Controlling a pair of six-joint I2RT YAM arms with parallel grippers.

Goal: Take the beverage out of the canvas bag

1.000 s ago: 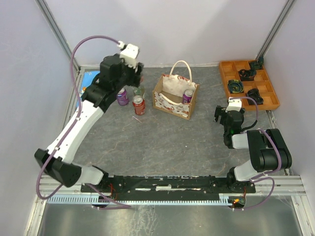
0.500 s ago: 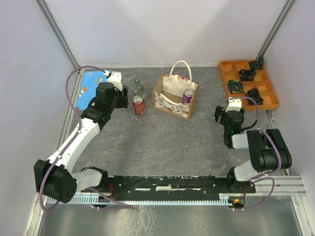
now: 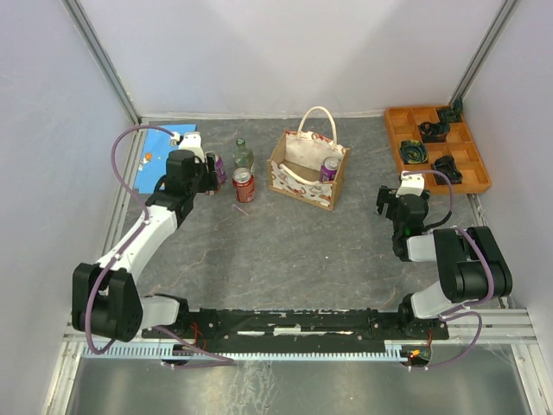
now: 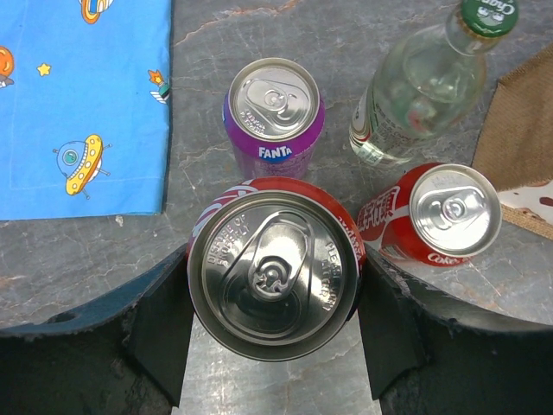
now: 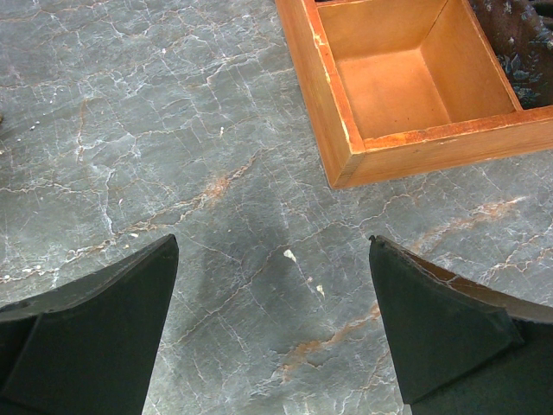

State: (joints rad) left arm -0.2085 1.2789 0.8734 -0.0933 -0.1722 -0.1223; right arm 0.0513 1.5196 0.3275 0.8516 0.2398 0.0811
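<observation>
The canvas bag [image 3: 304, 173] stands upright at the back middle, and a purple can [image 3: 329, 168] shows inside its right end. The bag's edge also shows in the left wrist view [image 4: 523, 138]. My left gripper [image 3: 204, 171] is above the table at the back left, shut on a red can [image 4: 274, 272] seen from above between its fingers. Just beyond it stand a purple Fanta can [image 4: 274, 104], a red Coke can [image 4: 445, 212] and a clear glass bottle [image 4: 423, 86]. My right gripper [image 3: 399, 206] is open and empty over bare table [image 5: 272, 259].
An orange compartment tray [image 3: 436, 147] holding dark objects sits at the back right; its corner is just beyond the right gripper [image 5: 346, 130]. A blue printed cloth [image 3: 160, 143] lies at the back left, near the left gripper [image 4: 78, 95]. Walls enclose the table.
My left arm has come down and to the left from high above the cans to a lower height beside the purple Fanta can. The right arm has not moved.
</observation>
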